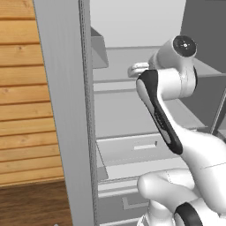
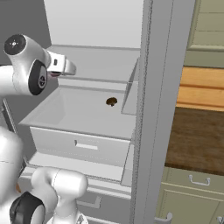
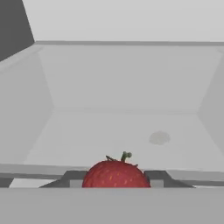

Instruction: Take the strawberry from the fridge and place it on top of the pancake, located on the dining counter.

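Red and speckled, the strawberry (image 3: 115, 174) sits clamped between the gripper's (image 3: 114, 178) two dark fingertips (image 3: 74, 178) inside the open fridge (image 1: 66, 110), above a pale inner shelf (image 2: 83, 109) where a small dark brown lump (image 2: 111, 101) rests, beside wooden wall panelling (image 1: 22, 88).

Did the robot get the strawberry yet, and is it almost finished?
Done: the fridge is open and the gripper is shut on the strawberry inside it. In hand: the berry hangs above the shelf. Left: carrying it out and setting it on the pancake.
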